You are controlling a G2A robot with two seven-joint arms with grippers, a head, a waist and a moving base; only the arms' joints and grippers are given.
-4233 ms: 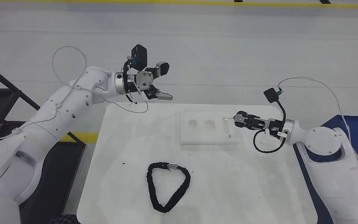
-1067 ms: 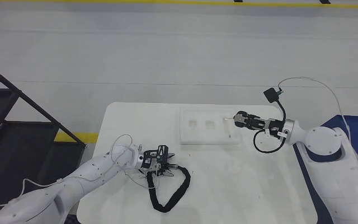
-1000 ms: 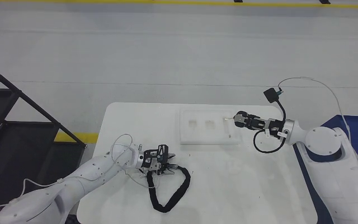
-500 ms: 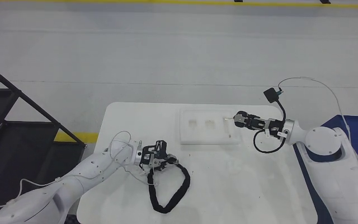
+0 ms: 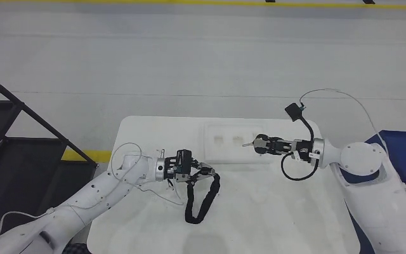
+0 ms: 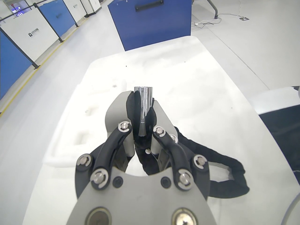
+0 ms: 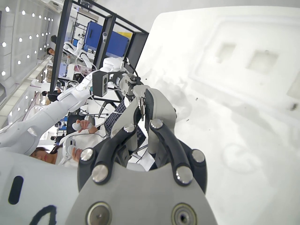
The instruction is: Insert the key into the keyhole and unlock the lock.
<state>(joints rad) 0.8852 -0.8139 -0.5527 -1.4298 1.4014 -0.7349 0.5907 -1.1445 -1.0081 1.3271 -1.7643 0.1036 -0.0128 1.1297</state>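
The lock is a black fabric-covered chain loop (image 5: 204, 198) with a shiny silver cylinder end (image 6: 143, 101). My left gripper (image 5: 192, 173) is shut on that cylinder, which sticks out past the fingertips and points toward the other arm. The loop (image 6: 222, 167) trails beside and behind the gripper onto the white table (image 5: 285, 209). My right gripper (image 5: 257, 143) hovers over the right part of the white foam tray (image 5: 219, 152), shut on a small silver key (image 7: 141, 105) whose tip (image 5: 246, 145) points left. A gap of table and tray separates key and cylinder.
The foam tray (image 6: 77, 122) has shallow square pockets (image 7: 262, 59). A black rack (image 5: 25, 127) stands off the table's left side, and a blue cabinet (image 6: 152, 19) beyond its far end. The right arm's cable (image 5: 292, 171) loops under its wrist.
My left gripper has closed on the lock's cylinder and carried it up and right, dragging the loop into a narrower shape. The right arm has shifted left over the tray with the key.
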